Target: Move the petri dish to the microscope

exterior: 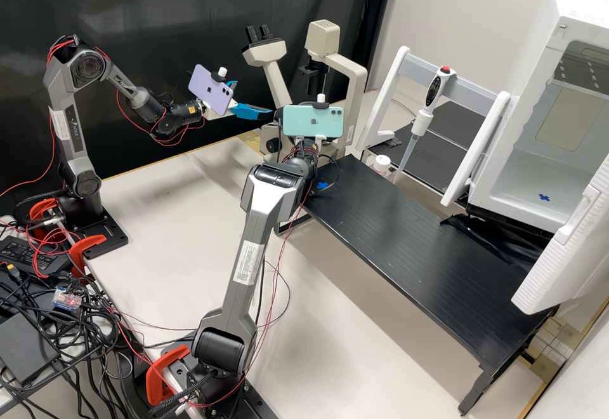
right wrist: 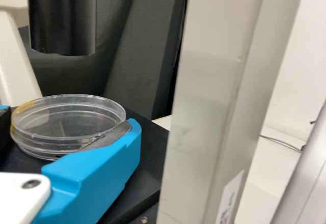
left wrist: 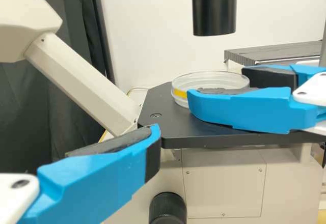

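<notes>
Right gripper [left wrist: 217, 85] matters most here: it's the nearer one by far, right at the petri dish [right wrist: 66, 119]. The dish lies directly between its two pads [right wrist: 108, 136], but they're fully open, so I'd call it not held. Dish is round, flat and level, so no long axis to line up; what counts is the line from pad to pad, and the dish looks centred on that.

Dish location: over the black stage [left wrist: 175, 127] of the microscope [exterior: 265, 53], under the black cylinder [left wrist: 214, 7]. Base on the stage or a hair above it, can't tell. Yellow mark on the side of the dish that faces the left arm.

Left gripper [exterior: 254, 99]: fingers [left wrist: 97, 180] spread, nothing between them, pointing at the stage from the other side. Dish lies ahead of it, apart from its fingertips. Not needed for this, I'd say.

Step in hand looks like the end of set-down, task nearly finished. Next move, my guess: check the base sits flat, then back straight out along the fingers. Risks: one pad dragging the dish sideways, or the wrist knocking the beige pillar [right wrist: 216, 96] close beside it.
</notes>
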